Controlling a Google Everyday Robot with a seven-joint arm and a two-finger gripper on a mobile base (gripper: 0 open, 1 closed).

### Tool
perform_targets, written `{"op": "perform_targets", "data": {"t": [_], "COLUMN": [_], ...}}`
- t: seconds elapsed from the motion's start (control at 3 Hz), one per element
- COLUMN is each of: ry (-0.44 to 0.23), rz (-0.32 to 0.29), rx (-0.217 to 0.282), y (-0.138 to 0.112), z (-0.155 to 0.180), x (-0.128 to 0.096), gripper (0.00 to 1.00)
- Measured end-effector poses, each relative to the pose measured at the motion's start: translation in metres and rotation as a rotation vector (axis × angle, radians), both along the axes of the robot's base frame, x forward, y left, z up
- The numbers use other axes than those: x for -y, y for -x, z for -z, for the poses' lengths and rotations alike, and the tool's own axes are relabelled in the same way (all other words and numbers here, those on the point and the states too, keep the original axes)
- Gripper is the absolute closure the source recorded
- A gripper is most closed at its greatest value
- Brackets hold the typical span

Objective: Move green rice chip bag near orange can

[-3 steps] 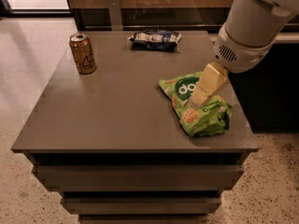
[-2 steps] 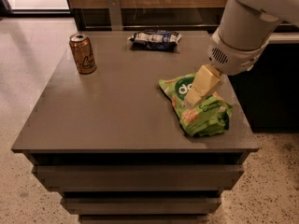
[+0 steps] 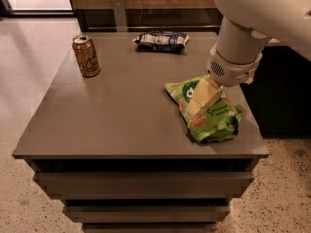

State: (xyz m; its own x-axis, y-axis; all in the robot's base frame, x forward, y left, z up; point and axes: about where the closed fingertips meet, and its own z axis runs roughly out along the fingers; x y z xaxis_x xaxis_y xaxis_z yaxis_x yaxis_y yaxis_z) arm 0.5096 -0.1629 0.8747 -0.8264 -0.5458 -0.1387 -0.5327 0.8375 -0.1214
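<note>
My gripper is coming down, open, over the green rice chip bag by the bench's right edge. I cannot read its white lettering, nor the dark script on the orange can near the far left corner.

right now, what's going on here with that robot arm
A one-armed robot is lowering its open hand toward the green rice chip bag, which lies near the front right corner of the table. The orange can stands upright near the far left corner, well apart from the bag, so the bag has not yet been brought near it. A dark blue and white bag lies at the table's back edge, untouched.
</note>
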Motion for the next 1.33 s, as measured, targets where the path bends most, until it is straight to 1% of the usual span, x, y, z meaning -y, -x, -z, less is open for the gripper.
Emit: {"op": "perform_targets", "data": {"t": [0.33, 0.67, 1.0, 1.33], "ry": [-0.030, -0.049, -0.049, -0.038], "rz": [-0.017, -0.046, -0.065, -0.081], "rx": [-0.034, -0.065, -0.076, -0.063], "y": [-0.003, -0.004, -0.005, -0.008], "z": [0.022, 0.039, 0.046, 0.043], "x": [-0.006, -0.015, -0.019, -0.022], "gripper": [0.00, 0.17, 0.41, 0.64]}}
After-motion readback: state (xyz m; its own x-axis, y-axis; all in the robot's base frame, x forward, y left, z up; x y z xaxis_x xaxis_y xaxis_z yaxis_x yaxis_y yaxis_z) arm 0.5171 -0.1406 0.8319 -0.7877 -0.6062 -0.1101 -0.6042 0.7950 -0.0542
